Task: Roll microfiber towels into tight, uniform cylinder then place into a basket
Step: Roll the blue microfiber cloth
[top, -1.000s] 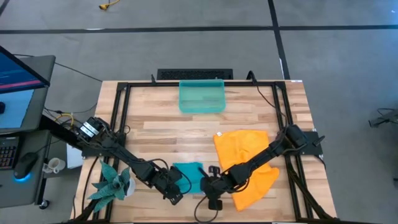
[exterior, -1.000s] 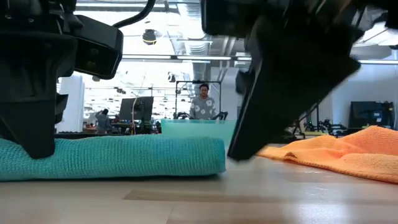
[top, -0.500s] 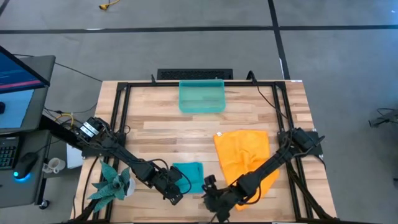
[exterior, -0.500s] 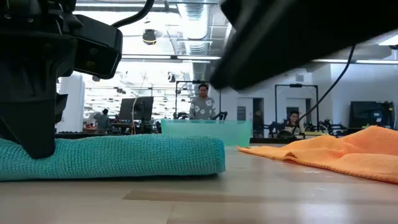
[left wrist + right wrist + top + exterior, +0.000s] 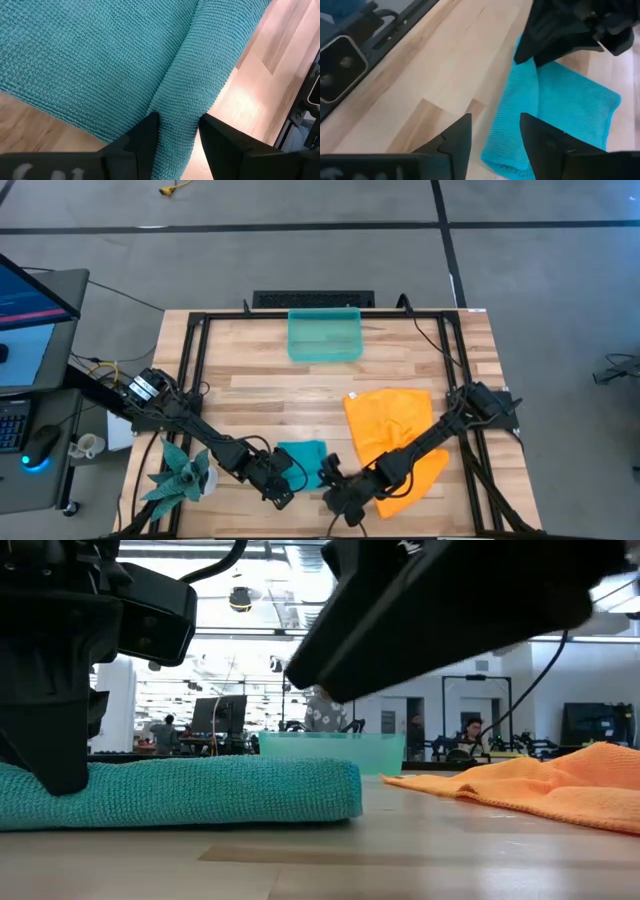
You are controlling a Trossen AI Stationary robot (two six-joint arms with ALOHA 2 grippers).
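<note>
Teal towel (image 5: pixel 303 461) lies partly rolled at the tabletop's near edge, left tool (image 5: pixel 177 131) clamped on its fold. Right tool (image 5: pixel 495 134), fingers apart, has swung back beside the roll's free end, probably to resume rolling. Orange towel (image 5: pixel 393 430) flat; basket (image 5: pixel 324 335) at far edge.

The basket (image 5: pixel 324 335) sat at the counter's (image 5: pixel 250 395) far edge. One towel (image 5: pixel 303 461) lay near the front edge, the other towel (image 5: pixel 395 435) right of it; the plant figure (image 5: pixel 178 473) stood at the front-left corner.
</note>
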